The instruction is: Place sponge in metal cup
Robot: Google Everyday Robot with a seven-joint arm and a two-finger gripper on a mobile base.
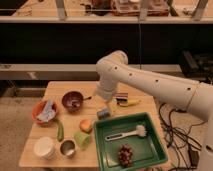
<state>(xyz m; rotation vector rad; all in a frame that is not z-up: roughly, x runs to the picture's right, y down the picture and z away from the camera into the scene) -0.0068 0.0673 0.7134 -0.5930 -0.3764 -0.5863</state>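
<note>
The step in hand is the approach for the pick. The small blue-grey rectangular sponge (103, 113) lies flat on the wooden surface (56, 89), near its middle and just beside the far left corner of the green plastic tray (148, 147). Nothing holds it. The pincer (102, 101) hangs well above the sponge, a little to the far side, with its fingers spread wide and empty (I judge that a wide gap separates it from the sponge, but the two are very close in this view).

The next move, I think, calls for a long descent straight down until one finger stands on each side of the block, and then a closing on it. After that come a lift and a carry to the near left. There the small shiny silver metal cup (67, 148) stands upright close to the near edge, between the larger white cup (44, 148) and the light-green cup (82, 139). The way there passes over the round orange fruit (86, 125), so the lift should be high enough. The metal cup is the smallest of the three, so the release must be well centred over its dark opening.

The white arm (150, 85) enters from the right and rises towards the far left. It bends at a rounded elbow above the far edge of the surface, and its last link drops steeply to the pincer.
</note>
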